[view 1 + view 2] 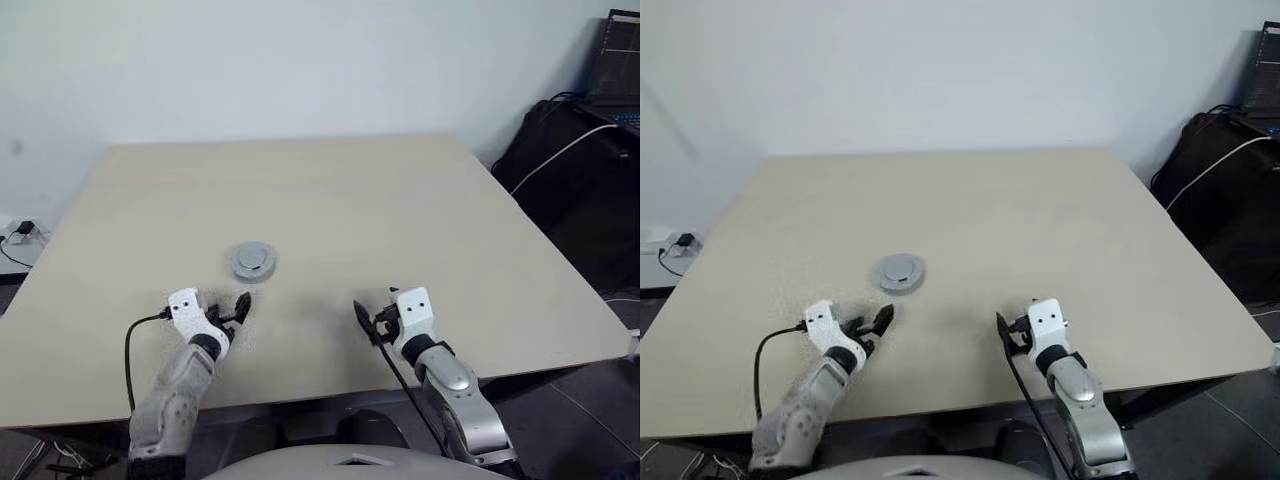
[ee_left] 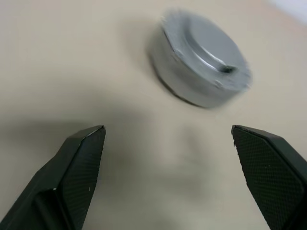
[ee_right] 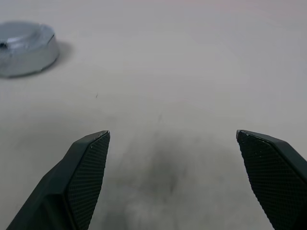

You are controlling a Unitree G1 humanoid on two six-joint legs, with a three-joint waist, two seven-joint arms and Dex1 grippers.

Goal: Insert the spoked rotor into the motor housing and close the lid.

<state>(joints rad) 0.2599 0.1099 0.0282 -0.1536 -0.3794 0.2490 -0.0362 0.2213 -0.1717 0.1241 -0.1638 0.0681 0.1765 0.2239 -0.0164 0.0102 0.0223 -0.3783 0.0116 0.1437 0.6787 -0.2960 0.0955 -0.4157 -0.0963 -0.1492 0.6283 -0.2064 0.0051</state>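
Near the table (image 1: 480,230) front edge, left gripper (image 1: 228,312) and right gripper (image 1: 375,318) are hovering released, closed motor housing sitting ahead, bare tabletop surrounding.

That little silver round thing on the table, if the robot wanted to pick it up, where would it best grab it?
Probably by the rim. The closed motor housing lies flat on the table, a low puck with a plain lid on top whose raised centre gives little to pinch. Its upright side wall offers two opposite faces, so open fingers coming from above could straddle it. The left gripper is the nearer one and is open.
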